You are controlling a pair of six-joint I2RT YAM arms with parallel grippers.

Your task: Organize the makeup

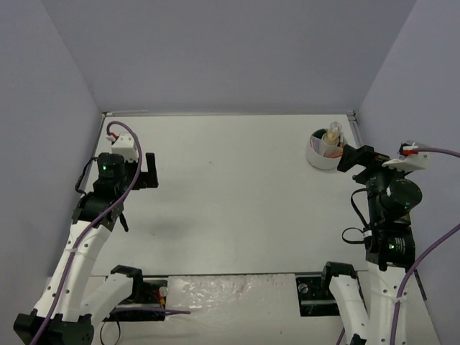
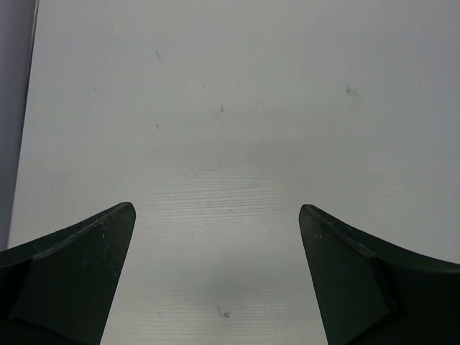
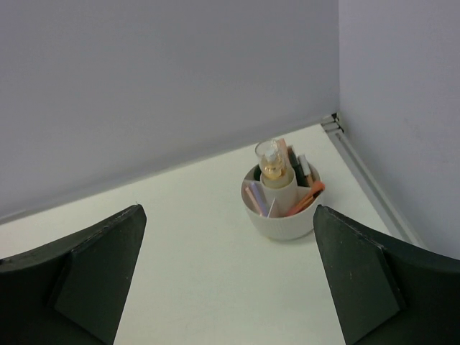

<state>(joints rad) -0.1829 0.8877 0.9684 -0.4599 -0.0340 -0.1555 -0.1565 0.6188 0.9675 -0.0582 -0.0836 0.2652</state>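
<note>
White plastic is marking the divided bowl [image 1: 318, 161], which is sitting at about two o'clock on the table [image 1: 230, 208] in the top view, close to the far right corner. All the makeup that is showing is resting inside it. The clear bottle [image 3: 274, 167] of beige liquid is standing upright in the centre cup. A pinkish-orange stick [image 3: 305, 198] is leaning at four o'clock of the bowl in the right wrist view, and a lilac stick [image 3: 255, 199] is leaning at eight o'clock. A dark shape [image 3: 294, 156] at one o'clock behind the bottle is too small to name. The right gripper [image 1: 348, 157] is hovering just at four o'clock of the bowl, jaws gaping wide and carrying nothing. The left gripper [image 1: 149, 172] is hanging at nine o'clock over bare table, equally wide and empty. Sorting is looking finished or nearly so, so the step in hand is probably a clean retreat. Doing it well is meaning drawing the right gripper straight back toward five o'clock. Sweeping sideways is risking a knock to the tall bottle or a shove to the light bowl.
</note>
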